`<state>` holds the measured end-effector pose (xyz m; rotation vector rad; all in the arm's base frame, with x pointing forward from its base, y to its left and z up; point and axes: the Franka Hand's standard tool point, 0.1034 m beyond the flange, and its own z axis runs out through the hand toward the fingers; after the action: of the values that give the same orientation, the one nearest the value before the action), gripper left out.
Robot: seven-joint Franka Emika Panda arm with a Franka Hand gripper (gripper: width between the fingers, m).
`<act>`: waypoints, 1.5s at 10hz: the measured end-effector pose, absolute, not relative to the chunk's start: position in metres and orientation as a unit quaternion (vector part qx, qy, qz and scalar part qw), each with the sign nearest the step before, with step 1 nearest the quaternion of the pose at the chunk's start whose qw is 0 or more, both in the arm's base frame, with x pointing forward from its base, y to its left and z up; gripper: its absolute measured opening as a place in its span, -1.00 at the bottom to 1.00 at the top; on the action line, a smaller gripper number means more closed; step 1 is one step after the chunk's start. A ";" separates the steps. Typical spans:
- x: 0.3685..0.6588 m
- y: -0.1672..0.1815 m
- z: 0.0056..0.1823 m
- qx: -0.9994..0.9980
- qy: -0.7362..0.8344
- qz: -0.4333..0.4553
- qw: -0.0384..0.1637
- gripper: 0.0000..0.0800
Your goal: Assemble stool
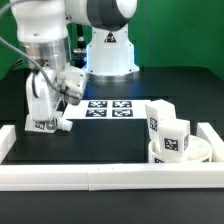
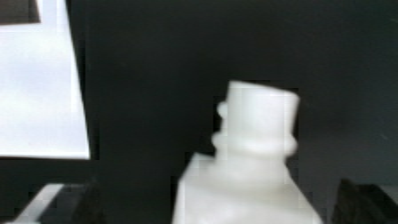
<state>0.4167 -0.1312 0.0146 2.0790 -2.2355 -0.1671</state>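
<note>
One white stool leg [image 1: 42, 123] with a black-and-white tag on its blocky end is at the exterior view's left, lying on the black table. My gripper [image 1: 43, 112] is down around it. In the wrist view the leg [image 2: 260, 130] runs between my two dark fingers [image 2: 43, 205], with a dark gap on each side, so the gripper [image 2: 205, 212] is open and not touching it. The round seat [image 1: 196, 153] sits at the exterior view's right. Two more tagged legs [image 1: 160, 118] rest on it.
The marker board [image 1: 108, 108] lies flat mid-table in front of the robot base. White rails border the work area along the front [image 1: 100, 176], left [image 1: 6, 140] and right [image 1: 213, 133]. A flat white surface [image 2: 36, 90] shows beside the leg in the wrist view.
</note>
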 end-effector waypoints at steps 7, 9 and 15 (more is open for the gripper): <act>0.419 -0.126 0.010 0.698 -0.711 -0.064 0.048 -0.17; 0.432 -0.102 0.022 0.750 -0.656 -0.071 0.037 -0.17; 0.436 -0.081 0.025 0.888 -0.454 -0.064 0.023 -0.17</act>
<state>0.4356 -0.0814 0.0253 2.7511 -1.4068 -0.1991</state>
